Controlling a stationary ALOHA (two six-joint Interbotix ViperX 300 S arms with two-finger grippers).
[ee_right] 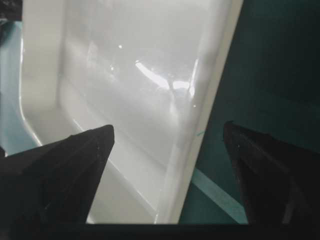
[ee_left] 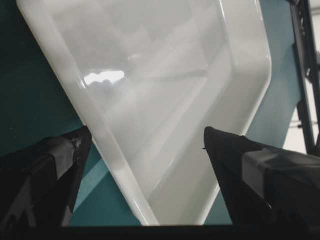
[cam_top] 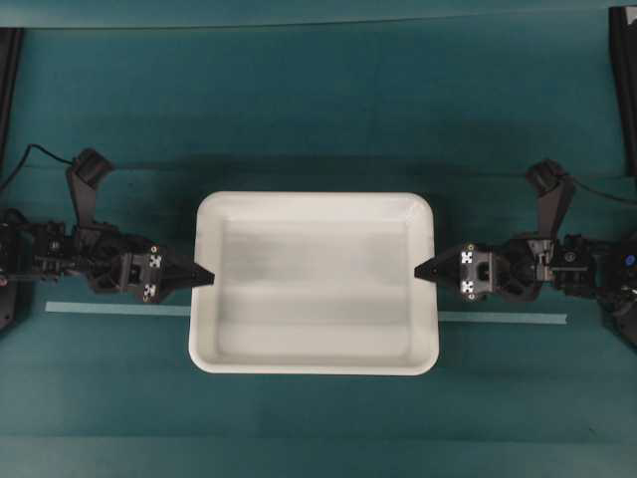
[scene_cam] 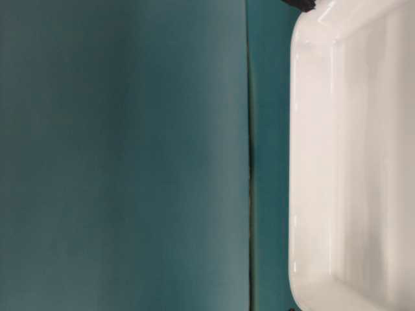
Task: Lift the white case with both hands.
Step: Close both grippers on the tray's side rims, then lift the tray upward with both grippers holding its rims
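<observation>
Left gripper (cam_top: 204,276) sits at the left short edge of the white case (cam_top: 314,284), tip right at the rim in the overhead view. Left wrist cam shows its fingers (ee_left: 60,165) wide apart, one outside the rim, one over the inside, rim wall running between them; not clamped, contact unclear. Right gripper (cam_top: 423,270) mirrors it at the right short edge. Right wrist cam: fingers (ee_right: 75,160) also spread, one over the tray inside, one outside over the table, rim between; no squeeze visible.

Case lies flat on the table (cam_top: 318,119), roughly centred betw the two arms, long side across the overhead view. Shape: shallow rect tray, rounded corners, raised rim, flat floor. Material looks like glossy white plastic w/ light glare on the floor. Nothing in it.

Table surface is matte teal. Pale tape strip (cam_top: 119,310) runs along the table, passing under the case and showing on both sides. Grippers are black, pointed fingers, small b/w square tags (cam_top: 153,261) on the bodies. Table-level view shows one long side of the case, teal surface and a black gripper tip at the top edge.
</observation>
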